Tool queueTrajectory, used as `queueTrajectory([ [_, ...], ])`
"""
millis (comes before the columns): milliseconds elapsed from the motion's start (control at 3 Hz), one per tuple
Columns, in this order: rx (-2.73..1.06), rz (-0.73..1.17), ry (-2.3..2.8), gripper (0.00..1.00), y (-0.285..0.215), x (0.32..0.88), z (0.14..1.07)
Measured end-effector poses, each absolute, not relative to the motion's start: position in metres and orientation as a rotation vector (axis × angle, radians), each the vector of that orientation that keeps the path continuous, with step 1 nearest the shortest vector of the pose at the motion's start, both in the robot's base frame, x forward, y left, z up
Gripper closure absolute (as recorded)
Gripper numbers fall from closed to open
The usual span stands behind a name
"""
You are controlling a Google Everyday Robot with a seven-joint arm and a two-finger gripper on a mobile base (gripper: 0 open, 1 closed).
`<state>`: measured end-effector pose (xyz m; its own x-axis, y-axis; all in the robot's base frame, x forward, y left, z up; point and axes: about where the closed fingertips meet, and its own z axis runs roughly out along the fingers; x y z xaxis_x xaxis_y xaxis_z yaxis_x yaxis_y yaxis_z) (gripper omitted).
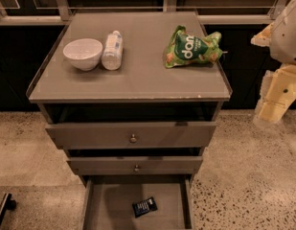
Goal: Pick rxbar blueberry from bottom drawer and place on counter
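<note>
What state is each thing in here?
bottom drawer: pulled open
rxbar blueberry: flat on its floor
top drawer: slightly out
middle drawer: slightly out
bowl: upright on the counter
bottle: on its side
chip bag: crumpled, lying down
claw: right of the counter, touching nothing

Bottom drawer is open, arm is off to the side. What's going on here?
The lowest grey-brown drawer is pulled open, and the small dark navy-blue snack bar wrapper lies flat on its floor, not yet picked. The robot's cream pincer hangs to the right of the cabinet, well away from the bar. The glossy grey-brown cabinet top holds a white bowl, a pale plastic bottle lying on its side and a crumpled green chip bag.
</note>
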<state>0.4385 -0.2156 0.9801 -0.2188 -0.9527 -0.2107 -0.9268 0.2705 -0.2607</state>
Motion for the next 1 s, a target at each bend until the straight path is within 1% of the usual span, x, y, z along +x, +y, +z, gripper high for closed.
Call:
queueTrajectory([
  [667,-1.696,-0.106,2.192,0.00,-0.216,0.434,0.974],
  [1000,-1.681,-0.051,2.100,0.00,-0.210,0.410,0.951],
])
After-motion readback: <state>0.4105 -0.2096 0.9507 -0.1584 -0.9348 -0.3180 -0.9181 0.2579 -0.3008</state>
